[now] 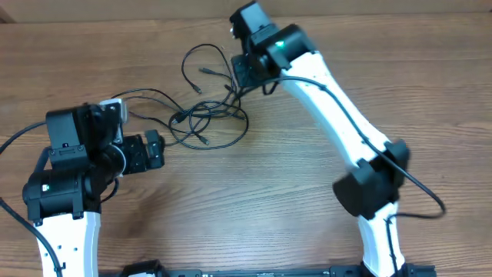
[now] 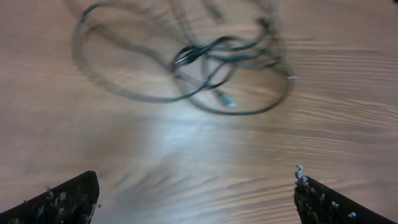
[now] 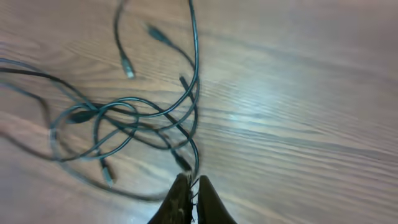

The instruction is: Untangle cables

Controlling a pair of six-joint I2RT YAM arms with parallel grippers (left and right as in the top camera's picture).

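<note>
The cables (image 1: 206,115) lie in a loose knot on the table (image 1: 254,208), between the left gripper (image 2: 196,193) and the right gripper (image 3: 191,186); loops fan out to the left and toward the far side, and a few plug ends lie free around the heap. They look thin, light and limp (no stiffness to speak of). I judge they will follow any pull rather than hold a shape, so a tug on one strand will likely drag the whole heap unless another strand is pinned. The sheath looks smooth, so a pinch at mid-length may slip; a plug end, being thicker, should give a surer hold. A free end at the rim of the heap seems the best place to start drawing one cable out.

The right gripper has its fingers pressed together at the far right edge of the heap; in the right wrist view a strand passes beneath the tips on the table, and it is clamped on nothing. The left gripper hangs with its fingers wide apart, holding nothing, near the heap on its left side.

Hard to make out: how many cables there are, and which passes over which at the crossings. The left wrist view is blurred, so the far loops smear; from overhead the right gripper covers the strand beneath it; whether that strand ends in a plug I cannot tell.
</note>
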